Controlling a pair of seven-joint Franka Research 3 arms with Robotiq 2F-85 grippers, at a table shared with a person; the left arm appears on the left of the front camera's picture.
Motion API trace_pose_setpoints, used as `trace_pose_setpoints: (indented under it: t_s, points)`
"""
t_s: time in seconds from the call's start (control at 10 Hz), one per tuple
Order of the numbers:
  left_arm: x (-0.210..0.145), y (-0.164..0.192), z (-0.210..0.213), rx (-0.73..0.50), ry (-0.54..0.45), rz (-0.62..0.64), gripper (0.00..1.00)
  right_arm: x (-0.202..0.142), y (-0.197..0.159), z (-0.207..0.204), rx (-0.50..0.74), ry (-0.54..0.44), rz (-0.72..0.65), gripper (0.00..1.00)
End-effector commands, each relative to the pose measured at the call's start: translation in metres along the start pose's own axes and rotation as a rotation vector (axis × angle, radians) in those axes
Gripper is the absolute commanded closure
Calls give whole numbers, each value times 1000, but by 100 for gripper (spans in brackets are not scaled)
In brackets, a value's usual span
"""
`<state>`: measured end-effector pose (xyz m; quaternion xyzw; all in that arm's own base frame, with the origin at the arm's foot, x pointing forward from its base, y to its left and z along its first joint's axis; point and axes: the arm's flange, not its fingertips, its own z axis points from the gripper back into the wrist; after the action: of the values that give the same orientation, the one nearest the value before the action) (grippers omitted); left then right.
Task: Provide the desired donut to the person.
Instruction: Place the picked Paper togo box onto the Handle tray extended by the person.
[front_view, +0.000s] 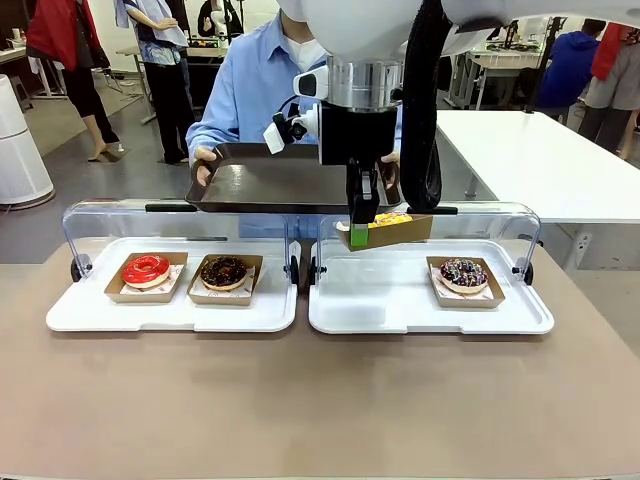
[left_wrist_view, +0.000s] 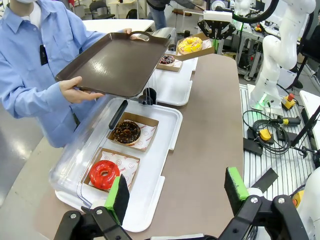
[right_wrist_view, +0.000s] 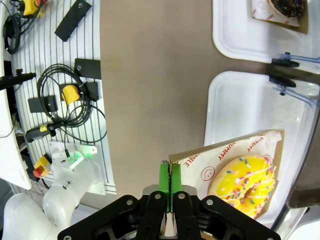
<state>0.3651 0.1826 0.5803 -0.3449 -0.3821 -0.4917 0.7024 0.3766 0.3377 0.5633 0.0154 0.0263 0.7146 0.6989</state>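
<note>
A yellow sprinkled donut (front_view: 390, 219) lies in a brown cardboard tray (front_view: 405, 232) that hangs tilted above the right white tray (front_view: 340, 300). My right gripper (front_view: 360, 237) is shut on that cardboard tray's corner. In the right wrist view the pads (right_wrist_view: 164, 175) pinch the card edge (right_wrist_view: 220, 150) beside the donut (right_wrist_view: 242, 185). The person (front_view: 250, 90) in a light blue shirt holds a dark serving tray (front_view: 270, 180) with both hands, just behind the lifted donut. My left gripper (left_wrist_view: 176, 189) stands open over the table's left end, holding nothing.
A red donut (front_view: 146, 270) and a chocolate donut (front_view: 224, 271) sit on the left white tray (front_view: 80, 315). A sprinkled chocolate donut (front_view: 463, 273) sits on the right one. Clear lids (front_view: 110, 215) stand open behind both trays. The near tabletop (front_view: 320, 400) is bare.
</note>
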Motion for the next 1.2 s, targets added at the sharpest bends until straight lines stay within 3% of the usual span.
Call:
trace_pose_setpoints:
  t_s: [0.0, 0.9, 1.1]
  points:
    - [0, -1, 2, -3, -5, -7, 0, -1, 1, 0, -1, 1, -4, 100]
    - [0, -1, 2, -3, -5, -7, 0, 0, 0, 0, 0, 0, 0, 98]
    - [0, -1, 2, -3, -5, -7, 0, 19, 36, 29, -71, 40, 47, 98]
